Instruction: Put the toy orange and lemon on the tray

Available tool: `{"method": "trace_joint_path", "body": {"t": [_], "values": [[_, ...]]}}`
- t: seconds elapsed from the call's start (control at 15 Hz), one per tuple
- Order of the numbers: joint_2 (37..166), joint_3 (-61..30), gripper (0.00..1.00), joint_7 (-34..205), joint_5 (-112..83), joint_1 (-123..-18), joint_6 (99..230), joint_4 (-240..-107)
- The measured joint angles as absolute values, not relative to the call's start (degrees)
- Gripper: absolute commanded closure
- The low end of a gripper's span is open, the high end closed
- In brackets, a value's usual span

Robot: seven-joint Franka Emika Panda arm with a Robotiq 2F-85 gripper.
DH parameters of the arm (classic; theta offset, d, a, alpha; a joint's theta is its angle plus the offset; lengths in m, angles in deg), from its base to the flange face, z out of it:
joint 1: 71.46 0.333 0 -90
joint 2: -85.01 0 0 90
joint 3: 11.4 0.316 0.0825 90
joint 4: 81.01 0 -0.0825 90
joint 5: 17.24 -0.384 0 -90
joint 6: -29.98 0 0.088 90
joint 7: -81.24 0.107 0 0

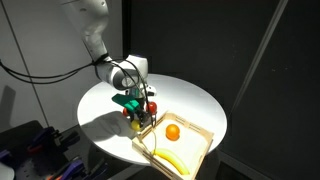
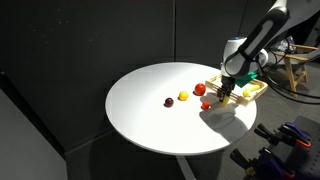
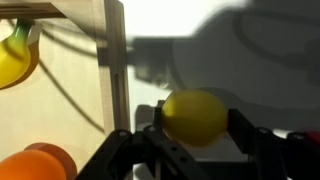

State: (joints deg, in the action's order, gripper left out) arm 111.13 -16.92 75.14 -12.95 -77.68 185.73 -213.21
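In the wrist view my gripper (image 3: 196,128) is shut on the lemon (image 3: 195,112), a pale yellow toy fruit, with a finger on each side. It hangs over the white table just beside the raised rim of the light-wood tray (image 3: 114,60). The toy orange (image 3: 38,162) lies inside the tray, near the rim. In both exterior views the gripper (image 1: 138,110) (image 2: 223,94) hangs low at the tray's edge (image 1: 203,131) (image 2: 251,91). The orange (image 1: 172,131) also shows in the first of them, lying in the tray.
A yellow banana (image 1: 170,160) (image 3: 14,55) lies in the tray. Small toy fruits lie on the round white table (image 2: 150,120): a dark red one (image 2: 168,102), a yellow one (image 2: 183,96) and red ones (image 2: 199,89) (image 2: 207,104). Dark curtains stand behind the table.
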Motion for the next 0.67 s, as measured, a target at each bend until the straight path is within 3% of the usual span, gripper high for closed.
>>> {"method": "trace_joint_path", "body": {"t": [0.67], "values": [[106.0, -15.5, 0.59, 75.1, -13.2, -77.4, 178.0, -213.2]]}}
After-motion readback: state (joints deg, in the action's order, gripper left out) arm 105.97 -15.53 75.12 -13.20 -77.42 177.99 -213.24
